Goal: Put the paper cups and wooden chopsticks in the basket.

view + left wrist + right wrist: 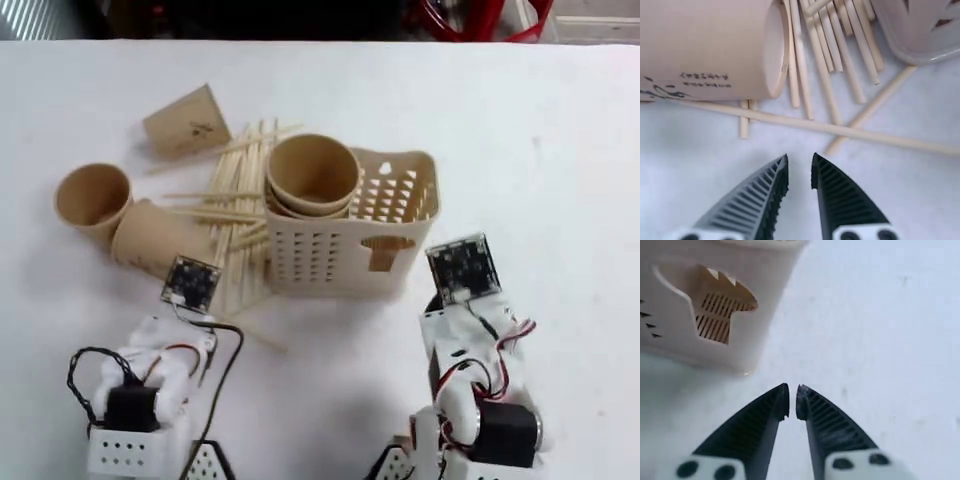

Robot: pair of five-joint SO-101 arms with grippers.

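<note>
the left tool (800,170), slightly apart, is best widened and lowered squarely across the nearest wooden chopstick (805,123); the right tool (792,402), almost together, is parked beside the basket (715,270).

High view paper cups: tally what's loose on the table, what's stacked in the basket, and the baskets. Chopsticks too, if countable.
Loose paper cups on the table: 3
Cup stack in the basket: 1 (I cannot tell how many cups are in it)
Baskets: 1
Chopsticks: overlapping pile, no reliable count
Total counted: 5
</note>
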